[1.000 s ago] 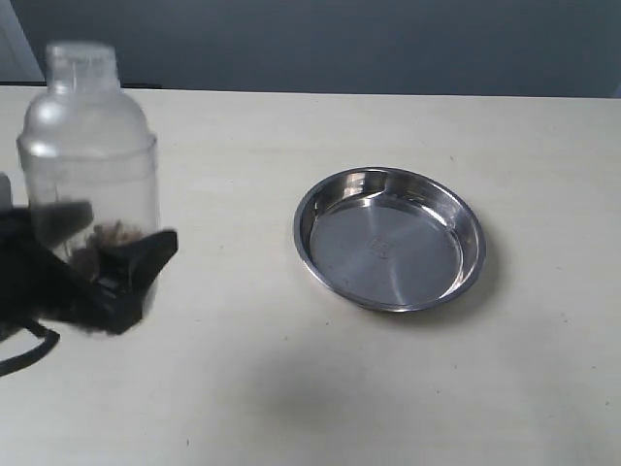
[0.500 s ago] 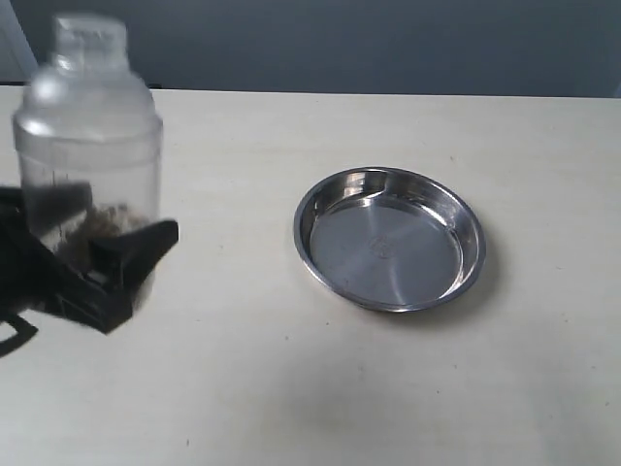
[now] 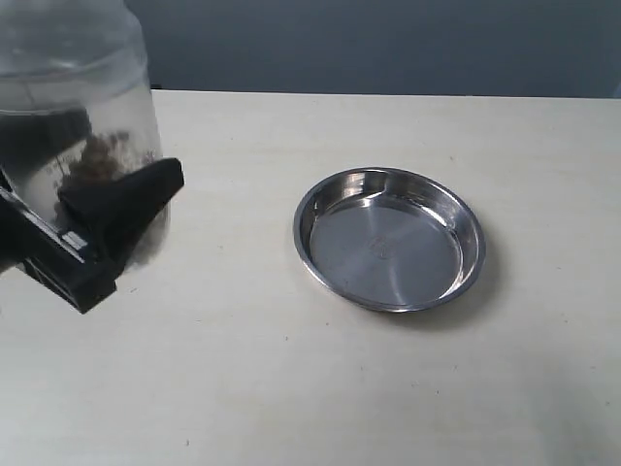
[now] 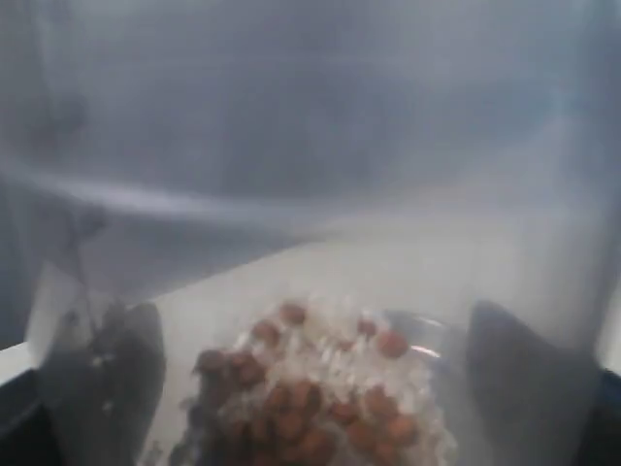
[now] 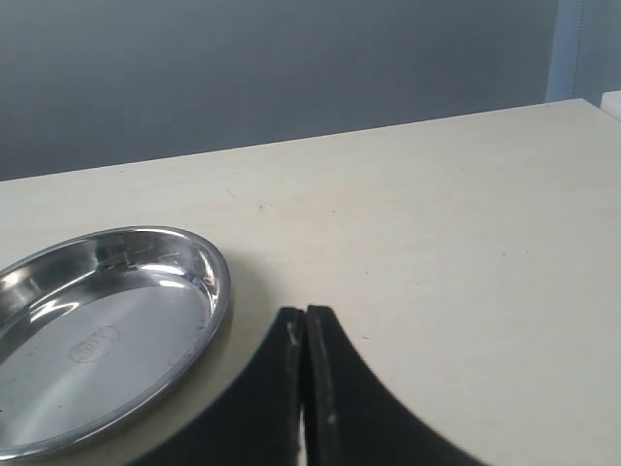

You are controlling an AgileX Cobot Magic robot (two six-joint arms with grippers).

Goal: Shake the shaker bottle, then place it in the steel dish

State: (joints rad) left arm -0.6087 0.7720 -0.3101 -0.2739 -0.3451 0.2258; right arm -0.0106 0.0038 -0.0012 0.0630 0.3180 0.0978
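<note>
The shaker bottle hangs in the air at the far left of the exterior view, its cap cut off by the frame's top edge. Brown granules sit loose inside it. My left gripper is shut on the bottle's lower body, one black finger in front and the other behind the plastic. In the left wrist view the bottle fills the picture, with the granules between dark fingers. The steel dish lies empty right of centre. My right gripper is shut beside the dish, holding nothing.
A pale cream table carries the dish, with a dark grey-blue wall behind its far edge. The right arm does not show in the exterior view.
The bottle and left gripper have risen, so the cap has left the frame. The granules have risen with the bottle. The dish has not moved.
</note>
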